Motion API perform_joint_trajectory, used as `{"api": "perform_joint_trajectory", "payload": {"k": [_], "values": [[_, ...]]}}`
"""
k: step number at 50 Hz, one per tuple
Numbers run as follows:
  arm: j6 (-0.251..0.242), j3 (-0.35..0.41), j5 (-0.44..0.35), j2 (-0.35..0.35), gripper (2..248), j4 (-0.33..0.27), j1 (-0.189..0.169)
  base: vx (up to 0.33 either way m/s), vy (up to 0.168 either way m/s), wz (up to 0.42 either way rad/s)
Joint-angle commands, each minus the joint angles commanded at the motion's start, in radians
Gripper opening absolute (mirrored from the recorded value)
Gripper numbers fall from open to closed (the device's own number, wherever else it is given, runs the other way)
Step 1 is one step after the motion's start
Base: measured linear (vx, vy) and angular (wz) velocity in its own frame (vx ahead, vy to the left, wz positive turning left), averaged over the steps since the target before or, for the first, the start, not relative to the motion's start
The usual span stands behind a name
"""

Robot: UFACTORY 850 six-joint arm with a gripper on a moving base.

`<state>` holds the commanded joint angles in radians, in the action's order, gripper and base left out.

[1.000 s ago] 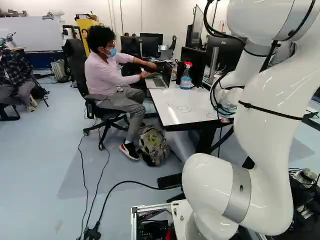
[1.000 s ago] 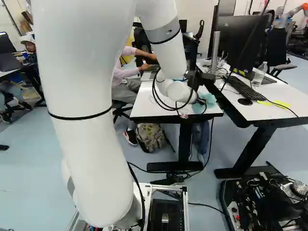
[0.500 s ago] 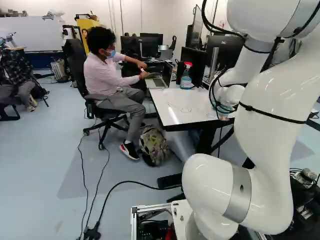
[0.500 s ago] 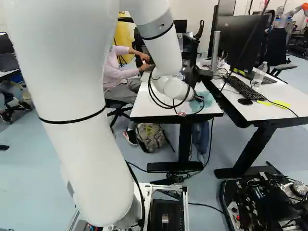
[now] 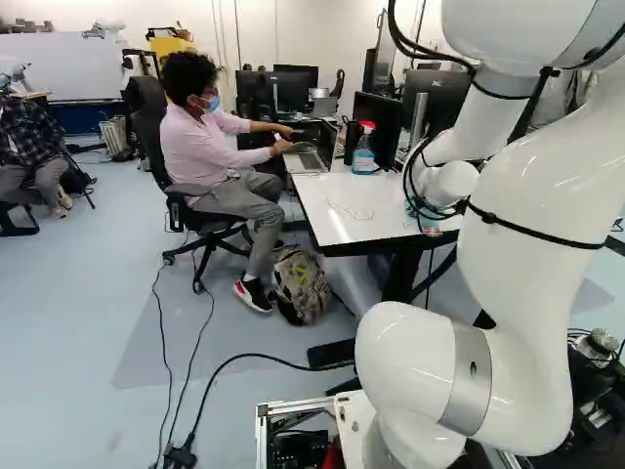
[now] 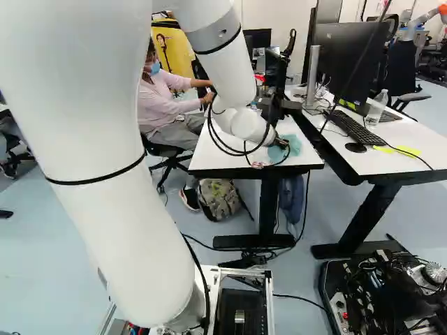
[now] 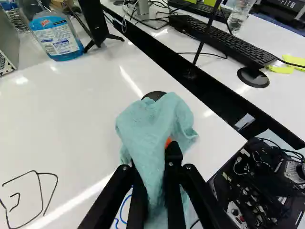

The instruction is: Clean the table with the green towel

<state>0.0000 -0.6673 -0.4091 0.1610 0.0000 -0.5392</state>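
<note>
In the right base view my gripper point(image 6: 281, 143) is low over the near right corner of the white table point(image 6: 209, 155), at the green towel point(image 6: 290, 145). The wrist view shows the gripper point(image 7: 153, 160) shut on the bunched towel point(image 7: 150, 129), which spreads out ahead of the fingers and hangs back between them. Black drawn lines point(image 7: 40, 200) mark the tabletop to one side, and a blue line point(image 7: 123, 207) shows right beside one finger. Whether the cloth lies flat on the surface underneath, I cannot tell.
A spray bottle point(image 5: 363, 151) and a laptop point(image 5: 309, 159) with a person's hands at it stand farther along the table. Across a dark gap, the neighbouring desk holds a keyboard point(image 6: 357, 127), mouse point(image 6: 355, 147) and monitor point(image 6: 349, 63). A dark round thing point(image 7: 155, 95) peeks from behind the towel.
My arm has swung toward the left of both base views, the gripper carrying the towel a short way along the tabletop. The grip looks unchanged and the base has stayed put.
</note>
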Motion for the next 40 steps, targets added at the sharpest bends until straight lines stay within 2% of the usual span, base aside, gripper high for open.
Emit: {"api": "perform_joint_trajectory", "payload": {"k": [24,40], "values": [[0.000,0.021,0.000,-0.018,42,0.000,-0.007,0.000,0.000,0.000],[0.000,0.017,0.000,0.001,42,0.000,-0.007,0.000,0.000,0.000]]}}
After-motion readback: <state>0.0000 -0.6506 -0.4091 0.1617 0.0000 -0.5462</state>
